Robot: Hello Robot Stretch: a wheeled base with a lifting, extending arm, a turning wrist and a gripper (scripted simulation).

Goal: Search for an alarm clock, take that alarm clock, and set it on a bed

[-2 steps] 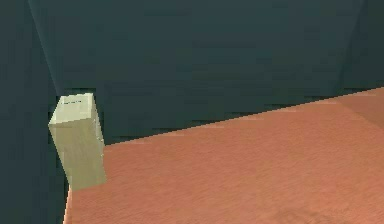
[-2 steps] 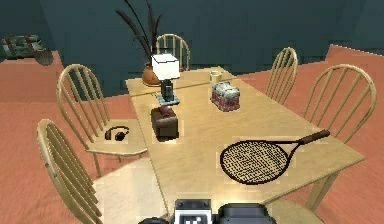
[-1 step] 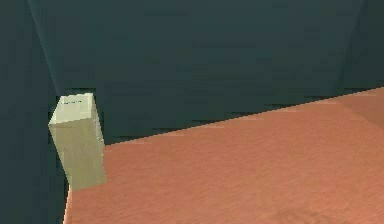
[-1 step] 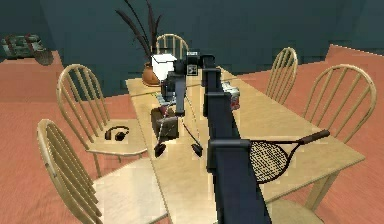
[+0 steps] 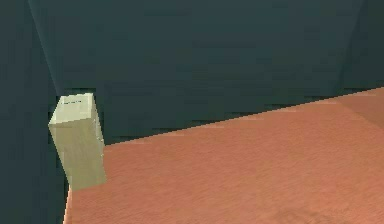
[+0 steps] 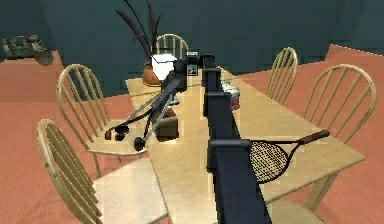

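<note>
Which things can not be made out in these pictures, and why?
Arm side view: the arm hides the table's middle and half of a small item.
Arm side view: whether the gripper holds anything; a chair lies behind it.
Arm side view: grey object, cut by the left edge.

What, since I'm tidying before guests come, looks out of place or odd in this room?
A tennis racket lies flat on the dining table, toward the arm side view's right: sports gear is an odd thing on a table ringed by chairs. Nothing looks spilled or broken.
</note>
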